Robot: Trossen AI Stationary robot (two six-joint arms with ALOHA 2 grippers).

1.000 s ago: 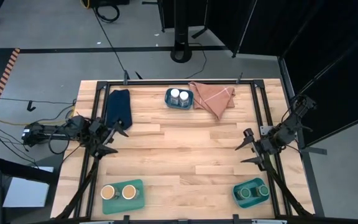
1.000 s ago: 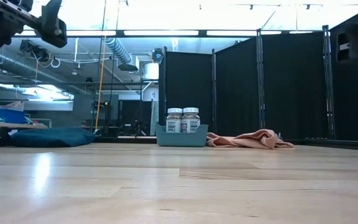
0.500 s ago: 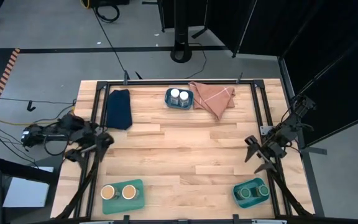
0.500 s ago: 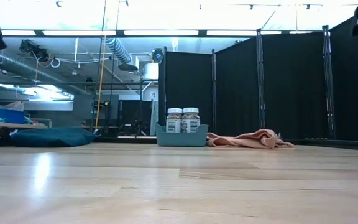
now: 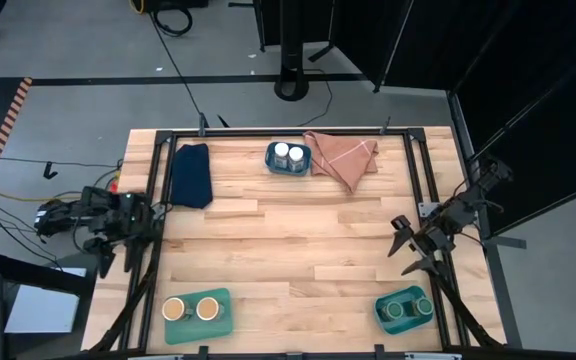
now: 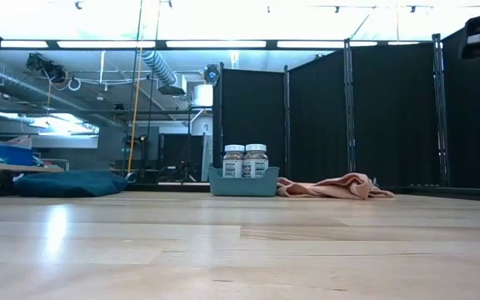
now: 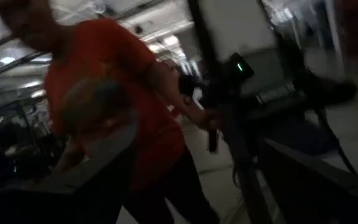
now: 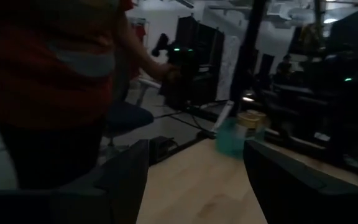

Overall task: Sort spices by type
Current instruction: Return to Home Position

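Sorted spices on a wooden table (image 5: 298, 250): at the near edge, a green tray (image 5: 224, 318) on the left holds a pair of tan-lidded jars (image 5: 175, 310), upright and side by side. At the near right corner, a teal tray (image 5: 383, 305) holds two green-lidded jars (image 5: 396, 312), also side by side.

Farther in, the two arms sit at opposite sides of the table. The left gripper (image 5: 116, 256) hangs over the left edge, beside the black frame rail (image 5: 151, 250). Its fingers are spread apart and hold nothing, as its wrist view shows. The right gripper (image 5: 405, 246) hovers over the wood near the right edge, beyond the teal tray and apart from it. Its fingers are likewise parted and empty.

At the far edge, a blue bin (image 5: 271, 163) in the middle holds two white-lidded jars (image 5: 281, 152), which stand above its rim in the low view. A folded navy cloth (image 5: 192, 173) lies to the bin's left, with bare wood between. A crumpled pink cloth (image 5: 343, 157) lies just beside the bin on the right.

Beyond the table, black partition panels (image 6: 390, 117) stand at the middle and right, and both wrist views catch a person in an orange shirt (image 7: 117, 93) standing near dark equipment.
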